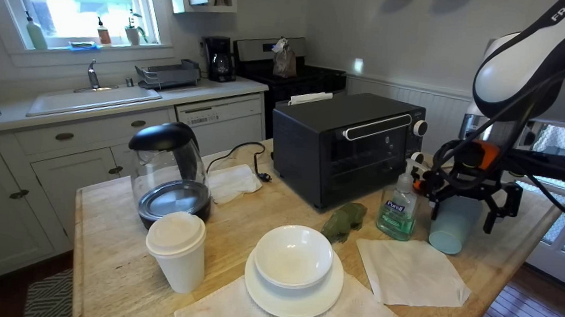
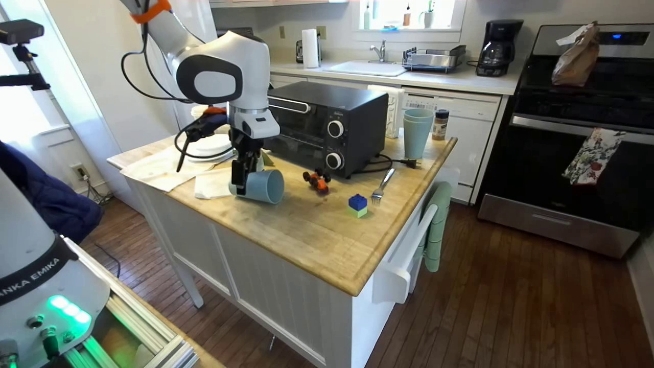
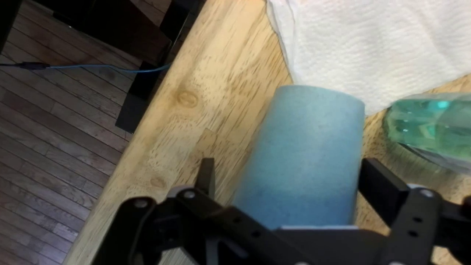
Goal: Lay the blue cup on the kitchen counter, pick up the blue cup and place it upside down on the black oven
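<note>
The blue cup (image 1: 449, 232) lies on its side on the wooden kitchen counter (image 2: 296, 240), also in an exterior view (image 2: 266, 185). In the wrist view, the cup (image 3: 312, 143) has its narrow end by a paper towel. My gripper (image 3: 287, 162) is open, with its fingers on either side of the cup. A gap shows at the left finger; the right finger is close against the cup's side, contact unclear. The gripper also shows in both exterior views (image 1: 462, 219) (image 2: 240, 186). The black oven (image 1: 345, 112) stands behind, its top bare, also in an exterior view (image 2: 332, 97).
A sanitizer bottle (image 1: 398, 216) stands right beside the gripper. A green figure (image 1: 345, 222), plate with bowl (image 1: 295, 259), white cup (image 1: 181, 256) and kettle (image 1: 172, 170) share the counter. Stacked blue tumblers (image 2: 416, 135), a toy car (image 2: 318, 180), block (image 2: 357, 205) and fork (image 2: 383, 185) stand farther along.
</note>
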`<state>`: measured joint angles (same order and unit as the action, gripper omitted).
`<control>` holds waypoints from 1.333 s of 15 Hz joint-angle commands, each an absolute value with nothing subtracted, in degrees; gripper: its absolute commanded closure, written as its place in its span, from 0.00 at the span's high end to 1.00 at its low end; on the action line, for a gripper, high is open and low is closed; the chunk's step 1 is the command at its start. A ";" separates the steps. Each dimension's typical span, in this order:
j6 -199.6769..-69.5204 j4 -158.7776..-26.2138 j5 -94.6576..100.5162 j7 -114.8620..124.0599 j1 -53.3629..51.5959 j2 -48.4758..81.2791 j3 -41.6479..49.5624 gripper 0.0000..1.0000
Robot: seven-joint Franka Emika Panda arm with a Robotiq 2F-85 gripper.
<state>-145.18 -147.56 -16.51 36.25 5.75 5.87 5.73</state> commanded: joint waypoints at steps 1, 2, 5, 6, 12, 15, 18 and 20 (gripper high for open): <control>-147.13 -147.70 -18.22 33.29 5.43 7.55 5.68 1.00; -147.10 -147.63 -18.14 32.70 5.42 7.94 5.69 1.00; -148.39 -147.57 -17.46 32.76 5.15 8.97 5.90 0.84; -148.75 -147.43 -17.64 32.74 5.15 9.21 5.91 0.74; -150.24 -146.54 -17.13 32.99 5.40 9.31 6.51 0.53; -148.26 -145.40 -18.81 31.02 6.43 7.87 6.82 0.53; -143.63 -143.37 -19.51 29.89 7.42 6.50 7.73 0.53; -138.95 -141.36 -21.51 28.05 8.37 5.80 8.19 0.53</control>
